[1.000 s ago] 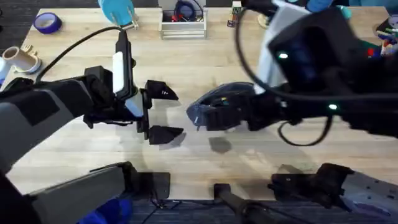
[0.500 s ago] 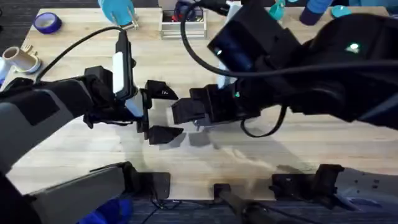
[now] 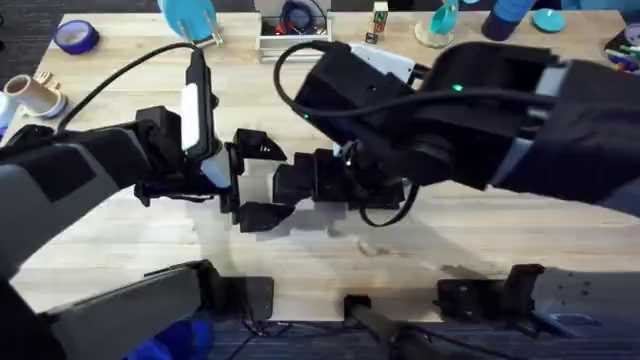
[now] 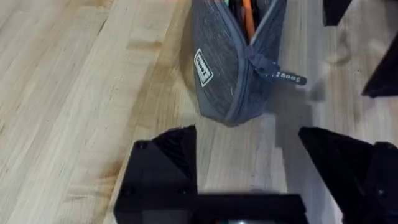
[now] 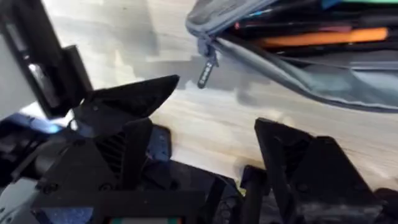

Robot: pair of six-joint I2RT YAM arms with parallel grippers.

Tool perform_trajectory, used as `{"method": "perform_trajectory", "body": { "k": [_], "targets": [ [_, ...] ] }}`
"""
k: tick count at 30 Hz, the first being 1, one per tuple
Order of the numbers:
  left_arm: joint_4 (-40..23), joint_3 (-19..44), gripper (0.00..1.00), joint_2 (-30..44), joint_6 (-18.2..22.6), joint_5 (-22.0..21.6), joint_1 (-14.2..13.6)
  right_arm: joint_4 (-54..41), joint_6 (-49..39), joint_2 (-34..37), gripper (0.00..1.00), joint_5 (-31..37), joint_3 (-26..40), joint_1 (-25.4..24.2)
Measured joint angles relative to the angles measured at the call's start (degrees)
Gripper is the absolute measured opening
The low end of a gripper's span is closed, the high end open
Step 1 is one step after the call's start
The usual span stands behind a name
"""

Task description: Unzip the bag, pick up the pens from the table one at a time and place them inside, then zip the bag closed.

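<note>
On the tabletop (image 4: 74, 93), the bag (image 4: 230, 68) stands on its lower edge just beyond the left tool (image 4: 249, 162), its zipper partly undone and the metal pull (image 4: 283, 76) hanging off the near end. Through the gap at the top of the pouch, orange and dark pens (image 5: 317, 38) lie lengthwise inside. A small white label (image 4: 203, 67) is stitched to the grey fabric side. The left tool is spread wide, one black finger on each side of the pouch's near end, touching nothing and holding nothing. In the overhead view the left tool (image 3: 262, 180) sits at the middle of the tabletop, with the right arm reaching across from the right and covering the pouch. The right tool (image 5: 211, 137) is also wide open and empty; it hovers low over the wood beside the pouch's zipper end, near the pull (image 5: 207, 71) but apart from it. Both tools lie close together at the same end of the bag.
</note>
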Motion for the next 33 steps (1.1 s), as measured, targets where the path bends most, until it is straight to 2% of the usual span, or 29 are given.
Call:
{"method": "perform_trajectory", "body": {
  "k": [13, 21, 33],
  "targets": [
    [-0.02, 0.00, 0.993, 0.00, 0.00, 0.00, 0.00, -11.72, 1.17, 12.19, 0.996, 5.59, 14.77, 1.16],
    [-0.02, 0.00, 0.993, 0.00, 0.00, 0.00, 0.00, -11.43, 1.17, 13.34, 0.996, 9.60, 15.86, 1.16],
    [-0.02, 0.00, 0.993, 0.00, 0.00, 0.08, 0.00, -9.17, 1.17, 16.73, 0.996, 10.07, 16.04, 1.16]
  ]
}}
